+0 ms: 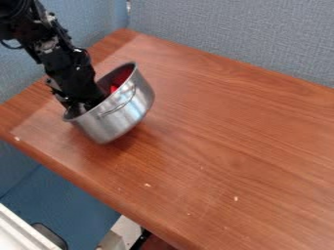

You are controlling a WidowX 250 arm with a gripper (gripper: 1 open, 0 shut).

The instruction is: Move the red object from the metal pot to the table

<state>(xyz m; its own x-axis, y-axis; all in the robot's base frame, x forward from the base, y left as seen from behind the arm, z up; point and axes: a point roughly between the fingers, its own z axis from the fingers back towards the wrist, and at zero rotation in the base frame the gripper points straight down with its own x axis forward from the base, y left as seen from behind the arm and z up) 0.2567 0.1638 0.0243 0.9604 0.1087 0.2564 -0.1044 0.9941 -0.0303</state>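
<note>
Brown wood table (222, 127) carries the metal pot (115, 112), tilted near its left end, the red object (121, 84) inside. My gripper (81, 98) reaches into it; I cannot tell how my fingers stand.

This looks like a robot test cell in a lab: a brown wood-grain counter (222, 137) stands boxed in by plain blue-grey partition panels (248, 34), with a black robot arm (46, 44) reaching over the counter.
</note>
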